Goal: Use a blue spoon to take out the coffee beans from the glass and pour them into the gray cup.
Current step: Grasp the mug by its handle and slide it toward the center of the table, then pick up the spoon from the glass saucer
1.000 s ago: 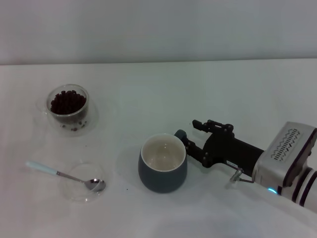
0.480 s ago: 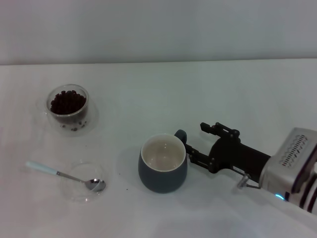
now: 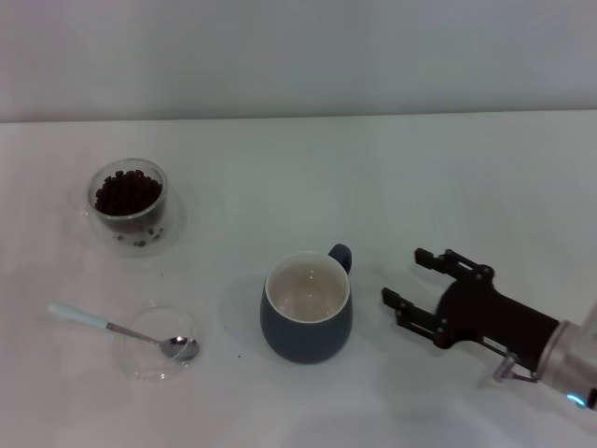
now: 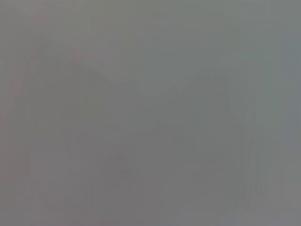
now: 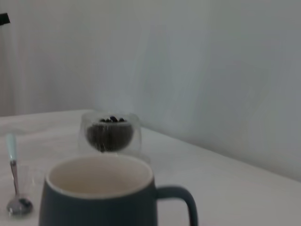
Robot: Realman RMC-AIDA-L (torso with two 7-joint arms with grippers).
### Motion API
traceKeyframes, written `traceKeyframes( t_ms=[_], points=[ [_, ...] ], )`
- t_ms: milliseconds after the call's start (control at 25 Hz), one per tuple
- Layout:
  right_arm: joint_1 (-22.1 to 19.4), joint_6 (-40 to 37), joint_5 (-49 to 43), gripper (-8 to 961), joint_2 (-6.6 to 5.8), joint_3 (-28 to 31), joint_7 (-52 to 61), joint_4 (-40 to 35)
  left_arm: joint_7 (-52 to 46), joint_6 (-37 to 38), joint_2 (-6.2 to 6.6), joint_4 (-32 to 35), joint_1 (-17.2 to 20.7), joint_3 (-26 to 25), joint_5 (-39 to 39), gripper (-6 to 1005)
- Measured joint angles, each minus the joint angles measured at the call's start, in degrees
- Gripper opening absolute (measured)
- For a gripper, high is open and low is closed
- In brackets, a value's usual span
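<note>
The gray cup (image 3: pixel 306 315) stands upright near the table's middle with its handle pointing toward the back right; its cream inside looks bare (image 5: pixel 96 176). My right gripper (image 3: pixel 402 276) is open and holds nothing, a short gap to the right of the cup's handle. At the far left is the glass (image 3: pixel 128 199) holding the coffee beans (image 3: pixel 126 191), which also appear behind the cup (image 5: pixel 110 132). The blue spoon (image 3: pixel 82 319) lies at the front left with its bowl resting in a shallow clear dish (image 3: pixel 140 366). The left gripper is out of view.
A few stray beans lie under the glass's base. White tabletop spreads around the cup, and a pale wall rises behind the table. The left wrist view shows only flat grey.
My right gripper has drawn back to the right, away from the cup's handle, opening wider. The cup, glass and spoon have not moved.
</note>
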Motion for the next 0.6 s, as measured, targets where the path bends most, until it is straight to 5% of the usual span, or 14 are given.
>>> traceKeyframes(
  t_ms=[200, 600],
  points=[
    [-0.6, -4.7, 0.8, 755, -0.49, 3.0, 0.2, 4.0, -0.2, 0.0, -0.07, -0.1, 0.0, 0.5, 0.6, 872],
    [-0.9, -12.4, 0.8, 742, -3.57, 22.3, -0.4, 8.4, -13.9, 3.8, -0.18, -3.4, 2.9, 0.6, 5.4, 871]
  ],
)
